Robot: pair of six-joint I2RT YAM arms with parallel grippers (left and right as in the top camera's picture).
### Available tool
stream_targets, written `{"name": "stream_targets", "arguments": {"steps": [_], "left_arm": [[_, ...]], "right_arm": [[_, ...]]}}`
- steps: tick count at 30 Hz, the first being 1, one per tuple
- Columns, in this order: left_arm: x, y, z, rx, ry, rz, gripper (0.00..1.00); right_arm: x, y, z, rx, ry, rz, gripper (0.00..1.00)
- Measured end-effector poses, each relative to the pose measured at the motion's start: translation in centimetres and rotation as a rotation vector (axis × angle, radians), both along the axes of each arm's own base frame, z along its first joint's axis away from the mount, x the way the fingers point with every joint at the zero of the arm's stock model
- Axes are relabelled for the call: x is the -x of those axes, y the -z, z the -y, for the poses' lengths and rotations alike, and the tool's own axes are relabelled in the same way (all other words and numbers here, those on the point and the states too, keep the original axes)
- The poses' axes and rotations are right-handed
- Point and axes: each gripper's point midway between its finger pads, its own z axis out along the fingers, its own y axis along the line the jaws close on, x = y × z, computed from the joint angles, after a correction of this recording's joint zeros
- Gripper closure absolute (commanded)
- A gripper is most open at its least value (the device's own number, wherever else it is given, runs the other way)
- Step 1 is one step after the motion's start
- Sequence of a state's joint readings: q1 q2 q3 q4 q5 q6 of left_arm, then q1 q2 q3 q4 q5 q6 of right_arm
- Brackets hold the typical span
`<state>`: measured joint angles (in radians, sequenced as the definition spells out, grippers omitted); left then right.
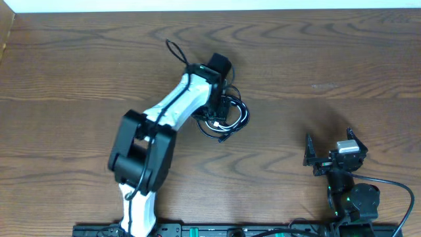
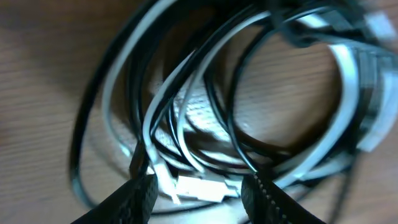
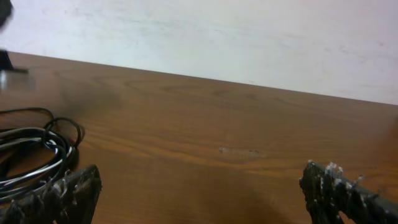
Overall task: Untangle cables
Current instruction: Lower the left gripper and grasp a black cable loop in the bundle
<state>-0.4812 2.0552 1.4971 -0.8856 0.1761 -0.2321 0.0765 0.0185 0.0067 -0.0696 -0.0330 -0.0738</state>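
Brown wood-grain table (image 1: 329,52): carrying everything; offering the cords a smooth face to slide on, so risking the whole knot skating along behind any pull instead of loosening.

White-and-black left arm (image 1: 164,112): reaching out over the middle of the table, hanging right above the tangle and hiding part of it from the overhead camera; risking a half-blind grab.

Tangled coil of thin black and white cables (image 1: 230,118): lying mid-table under the left wrist, loops crossing over and under one another, one black tail (image 1: 174,51) straying toward the near edge; likely tightening if hauled from one side only.

Black right gripper (image 3: 199,180): sitting well apart at the near right, fingers spread wide, holding nothing; pinning nothing down either, so letting the coil drag freely.

Black left gripper (image 2: 200,196): hovering low over the coil, ribbed fingertips (image 2: 140,196) standing apart, clamping nothing in view; closing here possibly catching several strands at once, black along with white, and lifting the lot as a clump.

Small white plug end (image 2: 202,185): lying between those fingertips, touching neither as far as the blurred wrist picture is showing; possibly slipping out of a pinch, or snagging inside a black loop while being drawn through.
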Motion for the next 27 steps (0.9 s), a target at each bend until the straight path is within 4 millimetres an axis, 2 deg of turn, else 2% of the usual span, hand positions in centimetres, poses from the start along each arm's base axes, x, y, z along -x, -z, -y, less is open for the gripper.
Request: {"name": "stream_targets", "arguments": {"steps": [1,2,4,5,10,12,13,14,17,23,26,27], "left_arm": [[0.1,0.5,-0.1,-0.013,0.001,-0.008,0.64],[0.1,1.2,-0.4,-0.036,0.006,-0.017,0.70],[0.1,2.4,-1.1,-0.077,0.030,-0.027,0.79],[0.0,2.4,-1.2,-0.088,0.047,-0.018,0.81],[-1.2,2.4,-3.4,-0.230,0.224,0.056,0.82],[-2.4,2.2,-5.1,-0.347,0.282,0.108,0.80],[-3.8,2.0,-6.4,-0.445,0.311,0.162,0.73],[-4.9,1.7,-7.4,-0.518,0.329,0.201,0.71],[-7.0,0.6,-9.0,-0.654,0.355,0.280,0.71],[-8.3,-1.7,-9.3,-0.711,0.352,0.323,0.59],[-8.5,-3.8,-8.7,-0.660,0.307,0.366,0.57],[-8.4,-5.1,-8.0,-0.597,0.275,0.393,0.57]], "right_arm": [[0.0,0.0,0.0,0.000,0.000,0.000,0.01],[0.0,0.0,0.0,0.000,0.000,0.000,0.01],[0.0,0.0,0.0,0.000,0.000,0.000,0.01],[0.0,0.0,0.0,0.000,0.000,0.000,0.01],[0.0,0.0,0.0,0.000,0.000,0.000,0.01],[0.0,0.0,0.0,0.000,0.000,0.000,0.01],[0.0,0.0,0.0,0.000,0.000,0.000,0.01],[0.0,0.0,0.0,0.000,0.000,0.000,0.01],[0.0,0.0,0.0,0.000,0.000,0.000,0.01],[0.0,0.0,0.0,0.000,0.000,0.000,0.01],[0.0,0.0,0.0,0.000,0.000,0.000,0.01],[0.0,0.0,0.0,0.000,0.000,0.000,0.01]]}}
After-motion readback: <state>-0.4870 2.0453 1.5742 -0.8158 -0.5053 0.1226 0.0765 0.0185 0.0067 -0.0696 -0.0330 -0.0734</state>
